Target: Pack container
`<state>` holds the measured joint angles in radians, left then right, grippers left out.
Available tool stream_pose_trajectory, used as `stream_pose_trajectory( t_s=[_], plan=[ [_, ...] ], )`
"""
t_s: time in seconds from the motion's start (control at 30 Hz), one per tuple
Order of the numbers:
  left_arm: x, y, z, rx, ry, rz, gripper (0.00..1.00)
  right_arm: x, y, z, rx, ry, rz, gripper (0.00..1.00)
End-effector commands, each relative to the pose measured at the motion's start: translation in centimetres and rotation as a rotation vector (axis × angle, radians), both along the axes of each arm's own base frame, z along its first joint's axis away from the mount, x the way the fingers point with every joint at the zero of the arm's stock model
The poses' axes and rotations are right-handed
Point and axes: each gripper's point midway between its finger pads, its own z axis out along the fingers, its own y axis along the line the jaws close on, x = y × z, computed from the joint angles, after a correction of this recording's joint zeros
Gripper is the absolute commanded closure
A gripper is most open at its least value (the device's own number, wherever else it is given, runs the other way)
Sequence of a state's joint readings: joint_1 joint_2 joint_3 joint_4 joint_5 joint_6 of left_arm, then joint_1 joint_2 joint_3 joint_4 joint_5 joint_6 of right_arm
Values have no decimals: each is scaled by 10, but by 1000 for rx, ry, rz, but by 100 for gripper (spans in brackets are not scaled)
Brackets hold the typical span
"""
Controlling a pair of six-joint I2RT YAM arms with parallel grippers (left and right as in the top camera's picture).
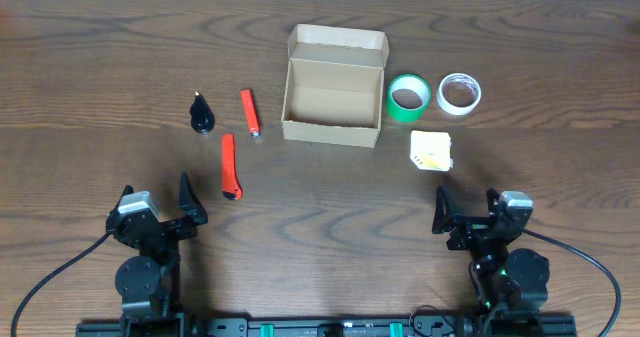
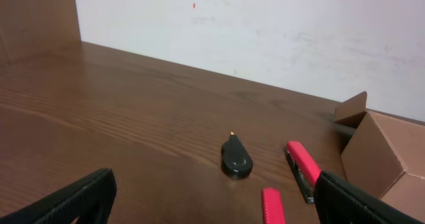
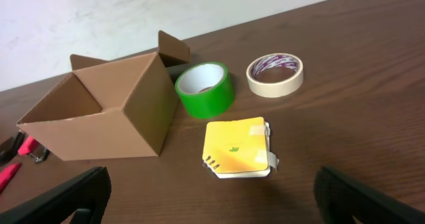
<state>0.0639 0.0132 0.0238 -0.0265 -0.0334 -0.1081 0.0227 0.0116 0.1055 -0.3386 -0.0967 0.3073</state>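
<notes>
Overhead view, packing not yet begun. The container (image 1: 331, 132), a tan cardboard box, sits at mid-width on the far half of the tabletop (image 1: 90, 67). It is open upward and empty, and its flap lid (image 1: 337, 41) stands open at the far wall. Just beside its right wall lies a green tape roll (image 1: 408, 112), with a cream tape roll (image 1: 459, 108) further right and a yellow notepad (image 1: 431, 150) nearer the arms. To the left lie an orange-red utility knife (image 1: 250, 112), a second orange-red utility knife (image 1: 231, 165) nearer, and a black teardrop-shaped object (image 1: 203, 115). The left pincer (image 1: 157, 199) and right pincer (image 1: 467, 209) sit at the near side, well apart from every object. Both wrist views show their fingers spread wide with nothing between them.

Handling, as judged:
- **Weight and stiffness:** the box looks light and thin-walled, stiff along its folds but easily bowed mid-panel.
- **Grip on the wood:** empty, it probably slides or tips on the smooth wood if an item is dropped against a wall.
- **Where to hold:** the soundest hold is a pinch over the rim of a side wall, close to a corner.
- **The lid:** it hinges freely and makes a poor handle.
</notes>
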Motion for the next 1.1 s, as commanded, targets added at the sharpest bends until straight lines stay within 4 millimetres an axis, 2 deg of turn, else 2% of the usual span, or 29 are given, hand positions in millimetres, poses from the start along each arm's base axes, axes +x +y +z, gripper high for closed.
stream_pose_trajectory(
  t_s=[0.0, 0.53, 0.87, 1.07],
  plan=[
    [-2, 3, -19, -9, 61, 20, 4, 0, -3, 0, 5, -2, -14, 1],
    [-2, 3, -19, -9, 61, 20, 4, 0, -3, 0, 5, -1, -17, 1],
    [-2, 3, -19, -14, 59, 20, 4, -12, 46, -3, 191, 62, 236, 1],
    [0, -7, -21, -65, 59, -35, 5, -12, 48, -11, 292, 149, 218, 1]
  ],
)
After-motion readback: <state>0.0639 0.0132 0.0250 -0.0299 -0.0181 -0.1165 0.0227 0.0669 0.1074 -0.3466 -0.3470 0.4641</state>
